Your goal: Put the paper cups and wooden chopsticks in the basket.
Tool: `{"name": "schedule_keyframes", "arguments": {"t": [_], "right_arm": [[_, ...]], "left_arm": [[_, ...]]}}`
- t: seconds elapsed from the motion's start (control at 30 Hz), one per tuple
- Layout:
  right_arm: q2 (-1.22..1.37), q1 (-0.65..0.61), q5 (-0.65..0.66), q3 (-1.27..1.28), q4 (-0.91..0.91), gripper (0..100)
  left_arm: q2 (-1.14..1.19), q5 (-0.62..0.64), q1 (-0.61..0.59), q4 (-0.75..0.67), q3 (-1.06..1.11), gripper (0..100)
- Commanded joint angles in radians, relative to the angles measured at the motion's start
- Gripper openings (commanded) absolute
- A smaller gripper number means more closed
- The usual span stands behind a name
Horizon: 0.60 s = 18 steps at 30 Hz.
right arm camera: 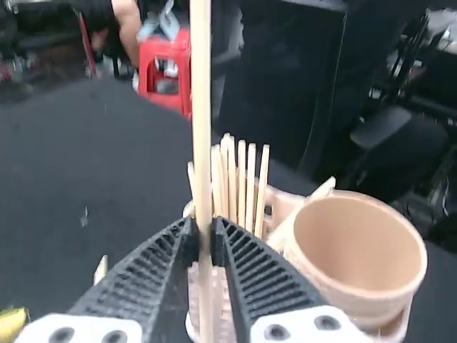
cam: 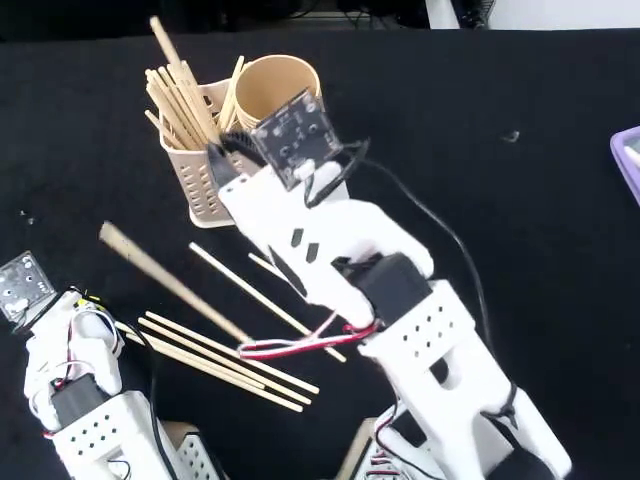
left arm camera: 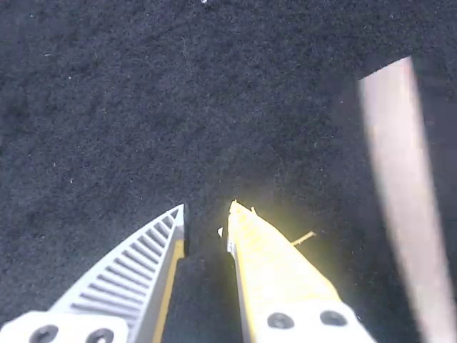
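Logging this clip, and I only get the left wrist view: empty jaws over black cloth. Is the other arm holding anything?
Observer: Yes. The right gripper is shut on a single chopstick, held upright at the basket.
Operator: Is anything in that basket already?
Observer: A bundle of chopsticks stands in it, with a paper cup beside them.
Operator: Anything on the table yet to be collected?
Observer: Several loose chopsticks lie on the cloth between the two arms.
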Motion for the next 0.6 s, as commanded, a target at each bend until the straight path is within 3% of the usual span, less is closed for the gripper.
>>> {"name": "schedule_keyframes", "arguments": {"t": [0.0, 0.2, 0.57], "right_arm": [[0.044, 0.011, -0.018, -0.131, -0.035, 1.1], [0.197, 0.012, -0.017, -0.314, -0.069, 1.1], [0.487, 0.017, -0.008, -0.438, -0.374, 1.1]], "left_arm": [[-0.012, 0.009, -0.013, -0.020, -0.038, 11], [-0.012, 0.009, -0.013, -0.021, -0.038, 11], [-0.012, 0.009, -0.013, -0.021, -0.038, 11]]}}
